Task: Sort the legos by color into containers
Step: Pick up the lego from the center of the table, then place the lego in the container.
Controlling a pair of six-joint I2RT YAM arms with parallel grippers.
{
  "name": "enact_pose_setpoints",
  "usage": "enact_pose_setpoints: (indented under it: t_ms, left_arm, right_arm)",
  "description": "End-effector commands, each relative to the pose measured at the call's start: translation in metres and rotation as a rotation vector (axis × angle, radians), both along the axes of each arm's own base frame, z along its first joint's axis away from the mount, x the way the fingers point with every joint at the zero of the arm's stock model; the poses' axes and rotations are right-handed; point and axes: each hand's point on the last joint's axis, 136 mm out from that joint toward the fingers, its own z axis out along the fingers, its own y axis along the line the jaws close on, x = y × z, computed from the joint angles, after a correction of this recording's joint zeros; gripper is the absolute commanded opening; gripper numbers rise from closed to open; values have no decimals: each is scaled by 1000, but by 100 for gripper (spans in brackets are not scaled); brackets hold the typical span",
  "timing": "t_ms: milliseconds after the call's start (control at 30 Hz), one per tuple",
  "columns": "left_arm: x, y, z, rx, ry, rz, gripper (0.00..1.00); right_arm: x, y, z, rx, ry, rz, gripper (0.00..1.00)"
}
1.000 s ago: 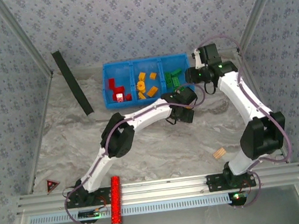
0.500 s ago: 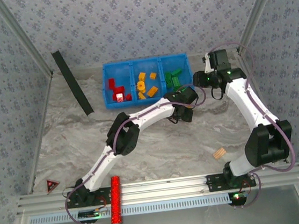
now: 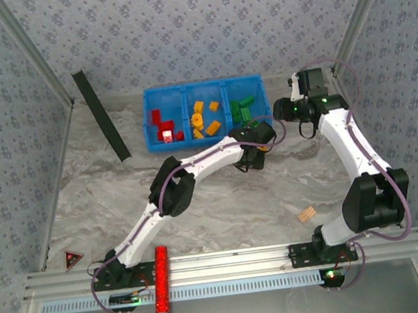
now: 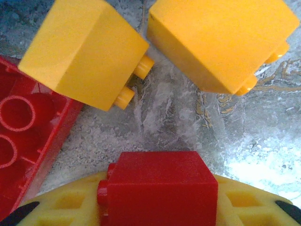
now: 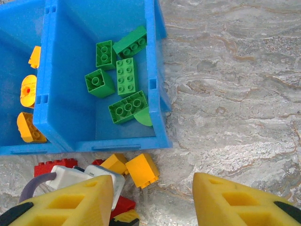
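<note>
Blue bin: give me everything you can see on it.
The blue bin is a glossy plastic rectangle, open-topped, upright, flat on the marbled table by the back wall. Two dividers make three side-by-side compartments: left holds red bricks, middle orange-yellow bricks, right green bricks. Loose orange and red bricks lie on the table just outside its near wall.

No legible text, label, brand or number anywhere on the bin, bricks, arms or walls. Closest to a sign: a small red triangle (image 3: 73, 257) lying at the near left corner of the table (image 3: 221, 200), its dark marking too small to read in the overhead view.
</note>
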Motion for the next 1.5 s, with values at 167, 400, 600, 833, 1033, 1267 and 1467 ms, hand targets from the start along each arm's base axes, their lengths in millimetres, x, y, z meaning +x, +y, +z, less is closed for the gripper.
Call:
enact_pose_setpoints:
  t_ms: [167,400,600,833,1033,1267,1467]
  left_arm:
    - [-11,23,69,-34,-58,-36,35]
    - [12,103,165,-109,-162,36,35]
    - [41,188,200,-103,-226,146,36]
    - [81,272,205,-78,-274,277,37]
    - [115,299,187,-90,-254,340,37]
    - [145,306,159,-85,-210,368,37]
    - [159,305,128,-72,-146,375,37]
  right_arm:
    - [-28,10,-20,39,89,51,51]
    - [-61,30,-69,70,204,88,59]
    - [-67,46,-97,55,225,90,65]
    - [-46,47,-132,-129,254,134,71]
    - [-26,50,-158,-233,303,159,71]
    - [-6,63,-165,-307,311,229,73]
    - [0,63,-176,-355,349,250,73]
